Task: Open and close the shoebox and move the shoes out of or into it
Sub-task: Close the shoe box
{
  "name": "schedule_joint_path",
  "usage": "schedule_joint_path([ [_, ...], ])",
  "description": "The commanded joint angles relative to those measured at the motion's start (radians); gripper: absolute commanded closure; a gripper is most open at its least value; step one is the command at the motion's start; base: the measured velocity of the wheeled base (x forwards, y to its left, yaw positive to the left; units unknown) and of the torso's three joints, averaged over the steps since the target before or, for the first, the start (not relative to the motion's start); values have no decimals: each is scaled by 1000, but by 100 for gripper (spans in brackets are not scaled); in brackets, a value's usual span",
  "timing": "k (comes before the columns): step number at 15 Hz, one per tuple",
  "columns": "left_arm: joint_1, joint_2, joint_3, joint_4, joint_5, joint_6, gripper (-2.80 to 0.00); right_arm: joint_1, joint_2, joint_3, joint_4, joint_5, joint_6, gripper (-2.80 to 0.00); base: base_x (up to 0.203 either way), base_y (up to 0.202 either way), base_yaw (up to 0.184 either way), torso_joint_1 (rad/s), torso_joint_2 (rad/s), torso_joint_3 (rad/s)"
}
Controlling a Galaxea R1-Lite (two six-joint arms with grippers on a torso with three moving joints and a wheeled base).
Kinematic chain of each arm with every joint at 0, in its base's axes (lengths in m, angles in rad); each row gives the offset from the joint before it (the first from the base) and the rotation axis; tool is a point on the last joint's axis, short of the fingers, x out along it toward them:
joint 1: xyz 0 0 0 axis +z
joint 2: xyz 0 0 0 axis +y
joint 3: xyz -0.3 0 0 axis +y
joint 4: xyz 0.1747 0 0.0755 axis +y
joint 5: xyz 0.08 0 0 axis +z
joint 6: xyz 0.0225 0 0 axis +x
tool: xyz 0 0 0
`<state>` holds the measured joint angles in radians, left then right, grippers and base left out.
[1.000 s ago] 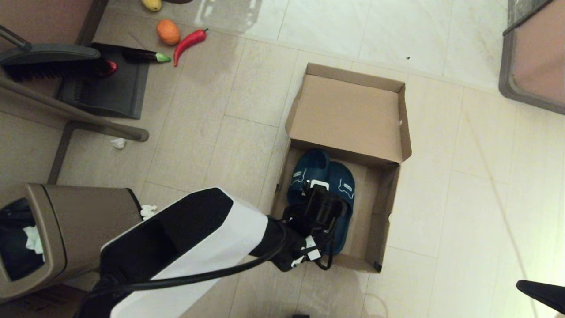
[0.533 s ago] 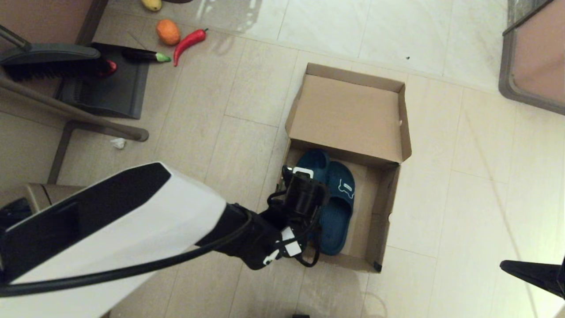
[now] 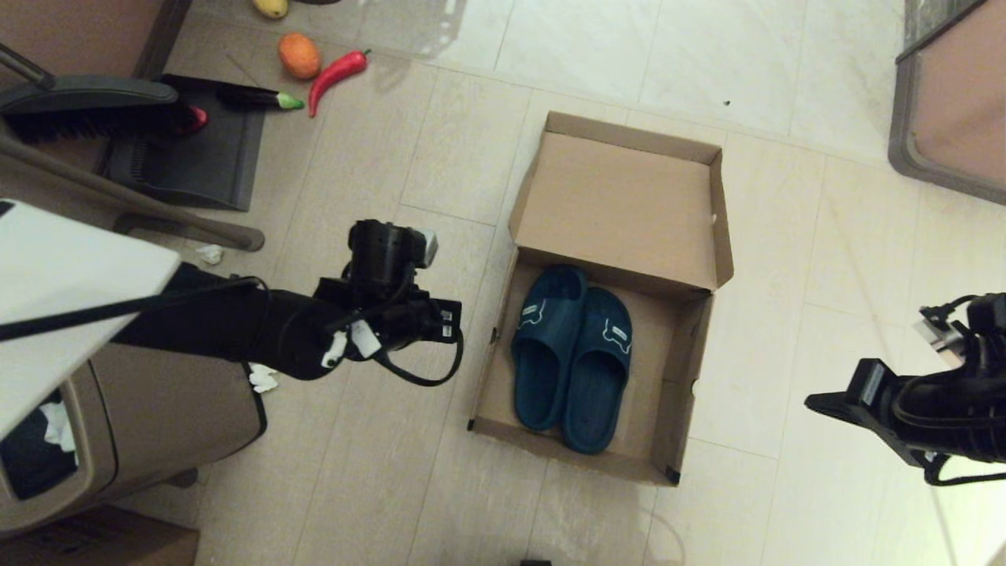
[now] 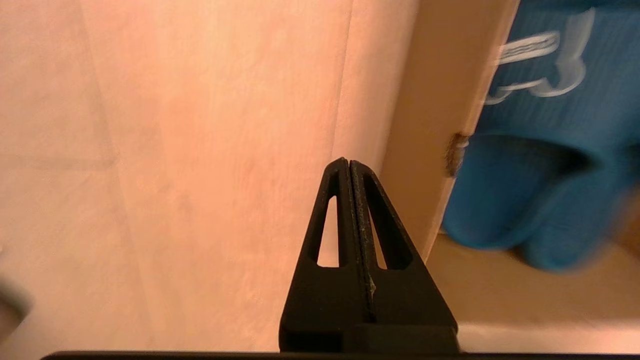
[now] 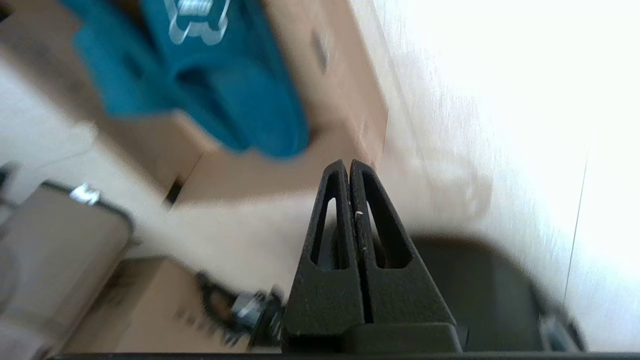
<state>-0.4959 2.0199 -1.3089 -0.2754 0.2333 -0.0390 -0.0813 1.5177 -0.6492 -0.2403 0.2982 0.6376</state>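
1 shoebox (image 3: 542, 427) lies open on the tiled floor (image 3: 786, 63), its hinged lid (image 3: 621, 208) thrown back on the far side with the plain brown inner face up. Inside its left part lie the 2 shoes (image 3: 572, 358), side by side and touching, dark teal-blue slides; their long axes run roughly near to far, leaning slightly to the right at the far end, with the open heels toward the robot and the strapped toes toward the lid. Each strap carries 1 white-outlined bear-shaped patch; no writing on them or on the box can be read. The right part of the box floor is bare cardboard. The left gripper (image 4: 348, 162) hangs over the floor just left of the box's left wall, its 2 fingers pressed together on nothing, with the box wall and 1 slide's patch visible beyond the tips in the left wrist view. The right gripper (image 5: 348, 163) is well to the right of the box, above the floor, its 2 fingers likewise closed together and empty. Farther out, 1 tan trash bin (image 3: 157, 409) stands at the near left with white paper scraps beside it, and at the far left lie 1 dustpan (image 3: 196, 157), 1 brush (image 3: 94, 110), 1 orange fruit (image 3: 299, 56), 1 red chili (image 3: 338, 72) and 1 eggplant (image 3: 255, 99).
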Motion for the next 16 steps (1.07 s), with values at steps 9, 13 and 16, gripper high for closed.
schedule_joint_path([
  [9, 79, 351, -480, 20, -234, -105, 0, 21, 630, -473, -318, -135, -94, 0, 0, 0, 0, 0, 0, 0],
  [13, 80, 447, -565, 15, -188, -45, 0, 107, 706, -569, -301, -175, -82, 0, 0, 0, 0, 0, 0, 0],
  [16, 106, 425, -488, 20, -181, -10, 0, 193, 700, -544, -298, -174, -76, 0, 0, 0, 0, 0, 0, 0],
])
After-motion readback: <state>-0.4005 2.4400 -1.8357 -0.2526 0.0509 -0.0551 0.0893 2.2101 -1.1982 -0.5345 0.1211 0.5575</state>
